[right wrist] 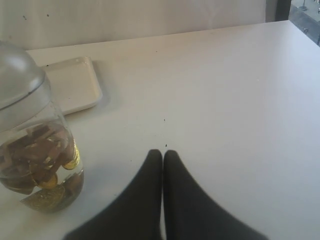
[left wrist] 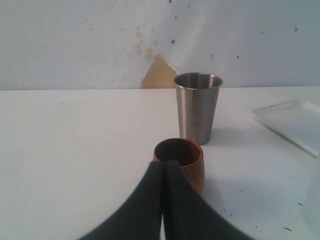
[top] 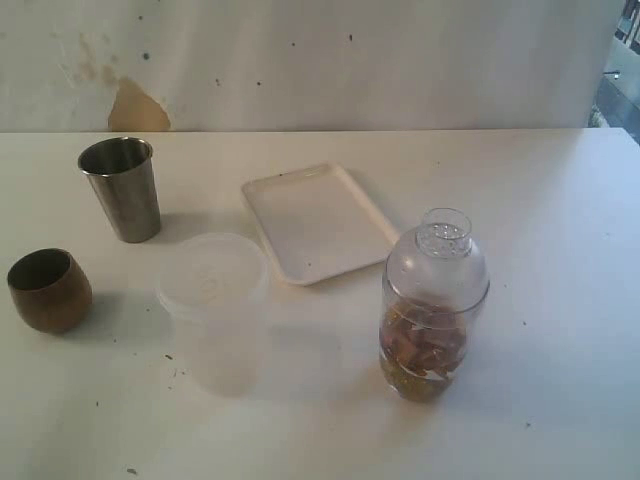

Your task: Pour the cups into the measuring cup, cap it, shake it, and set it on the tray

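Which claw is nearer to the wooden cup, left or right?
Left. The shut left claw points at the wooden cup, tips well short of its rim. The right claw is near the measuring cup, far from the wooden cup.

Soft, diffuse light from the left of the exterior view leaves the white table (top: 560,300) washed out and nearly glare-bright, the steel tumbler (top: 121,188) and wooden cup (top: 49,290) cast faint rightward shadows, and all three views look slightly soft and grainy.
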`<state>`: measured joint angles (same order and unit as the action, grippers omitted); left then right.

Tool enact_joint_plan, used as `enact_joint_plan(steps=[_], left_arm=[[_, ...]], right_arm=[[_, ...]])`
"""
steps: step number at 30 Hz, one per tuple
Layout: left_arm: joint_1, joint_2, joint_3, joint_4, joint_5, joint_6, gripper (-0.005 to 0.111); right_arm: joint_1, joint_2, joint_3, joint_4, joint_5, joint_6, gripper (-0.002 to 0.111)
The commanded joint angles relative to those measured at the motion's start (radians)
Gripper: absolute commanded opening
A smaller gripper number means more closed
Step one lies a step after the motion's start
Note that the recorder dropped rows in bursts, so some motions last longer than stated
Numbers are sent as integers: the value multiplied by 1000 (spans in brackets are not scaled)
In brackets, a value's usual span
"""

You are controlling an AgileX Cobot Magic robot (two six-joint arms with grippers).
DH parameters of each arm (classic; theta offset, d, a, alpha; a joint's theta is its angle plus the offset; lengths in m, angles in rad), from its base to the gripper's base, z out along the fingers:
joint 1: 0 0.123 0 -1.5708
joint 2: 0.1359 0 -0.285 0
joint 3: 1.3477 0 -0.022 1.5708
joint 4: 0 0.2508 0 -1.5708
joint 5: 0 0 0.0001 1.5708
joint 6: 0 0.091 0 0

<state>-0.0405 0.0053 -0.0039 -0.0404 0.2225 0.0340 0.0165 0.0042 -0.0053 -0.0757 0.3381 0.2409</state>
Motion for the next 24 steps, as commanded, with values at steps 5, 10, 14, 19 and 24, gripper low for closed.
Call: enact_joint_plan(steps=[5,10,14,19,24], left_arm=[[-1,-5,4,-5,0,-3,0],[-1,-5,4,-5,-15,-3,0],[-3,-5,4,-5,-15,-3,0],[-3,-5,4,-5,-15,-3,0],[-3,-5,4,-5,-17,-3,0]], right_arm=[[-5,-4,5,-3,-1,-2,0],[-5,-4,5,-3,-1,-2,0],[-5,-4,5,-3,-1,-2,0],[-5,-4,5,-3,-1,-2,0],[-5,-4,5,-3,-1,-2,0]])
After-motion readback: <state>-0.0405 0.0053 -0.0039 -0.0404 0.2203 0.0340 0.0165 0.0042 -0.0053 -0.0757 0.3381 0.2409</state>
